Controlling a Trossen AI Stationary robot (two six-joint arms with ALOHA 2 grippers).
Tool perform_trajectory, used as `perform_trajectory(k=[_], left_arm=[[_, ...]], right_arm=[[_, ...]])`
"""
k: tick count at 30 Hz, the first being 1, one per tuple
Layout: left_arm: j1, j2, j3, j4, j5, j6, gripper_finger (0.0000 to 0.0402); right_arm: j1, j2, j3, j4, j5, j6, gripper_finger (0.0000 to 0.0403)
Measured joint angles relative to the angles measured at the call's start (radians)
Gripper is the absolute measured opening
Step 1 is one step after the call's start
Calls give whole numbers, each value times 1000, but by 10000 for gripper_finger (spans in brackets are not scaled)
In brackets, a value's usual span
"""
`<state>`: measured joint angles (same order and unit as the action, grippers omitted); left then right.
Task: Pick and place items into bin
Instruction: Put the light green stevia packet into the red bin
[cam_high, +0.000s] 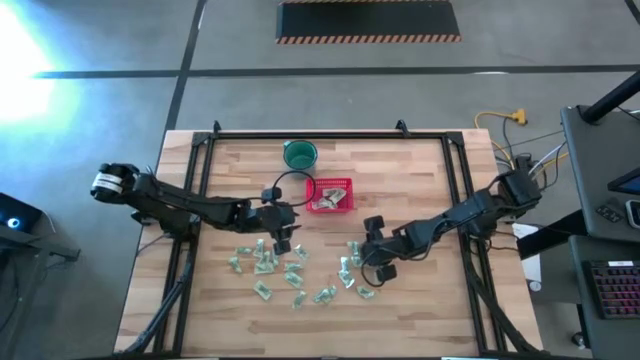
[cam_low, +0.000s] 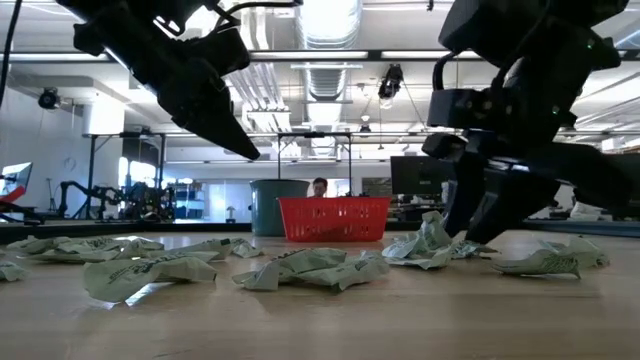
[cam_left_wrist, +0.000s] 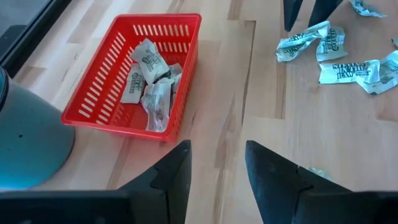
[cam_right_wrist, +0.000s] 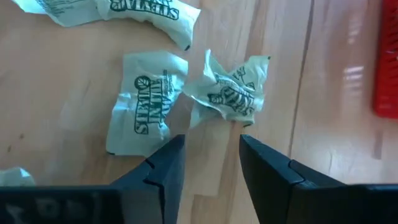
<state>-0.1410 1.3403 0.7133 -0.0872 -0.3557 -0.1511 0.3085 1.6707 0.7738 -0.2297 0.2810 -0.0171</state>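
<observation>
High view: left end effector (cam_high: 281, 232) hangs just short of the red basket (cam_high: 330, 194), wrapped pieces (cam_high: 268, 264) scattered in front of it on the table (cam_high: 420, 170); right end effector (cam_high: 374, 256) sits beside more pieces. Low view: basket far back, green cup (cam_low: 264, 207) beside it. Left wrist view: fingers (cam_left_wrist: 176, 171) parted, empty; basket ahead holds several pieces (cam_left_wrist: 149, 84). Right wrist view: fingers (cam_right_wrist: 169, 163) parted, empty; a crumpled piece (cam_right_wrist: 230, 93) lies just ahead.

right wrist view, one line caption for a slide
Right hand, fingers open and empty, poised just short of two crinkled green-and-white packets on the wooden table, red basket at the edge.
</observation>
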Motion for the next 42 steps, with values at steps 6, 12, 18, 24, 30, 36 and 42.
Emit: perform_trajectory(k=[6, 12, 18, 24, 30, 36, 42], left_arm=[[0, 0, 0, 0, 0, 0, 135], [0, 0, 0, 0, 0, 0, 135], [0, 0, 0, 0, 0, 0, 135], [0, 0, 0, 0, 0, 0, 135], [0, 0, 0, 0, 0, 0, 135], [0, 0, 0, -2, 0, 0, 135], [0, 0, -1, -3, 0, -1, 135]], right_arm=[[-4, 15, 0, 49, 40, -17, 155], [-15, 7, 0, 53, 46, -21, 153], [-15, 6, 0, 63, 29, -37, 148], [-14, 6, 0, 82, 25, -50, 150], [-14, 34, 0, 189, -27, -112, 143], [-15, 53, 0, 183, -27, -100, 136], [-15, 53, 0, 183, -27, -92, 114]])
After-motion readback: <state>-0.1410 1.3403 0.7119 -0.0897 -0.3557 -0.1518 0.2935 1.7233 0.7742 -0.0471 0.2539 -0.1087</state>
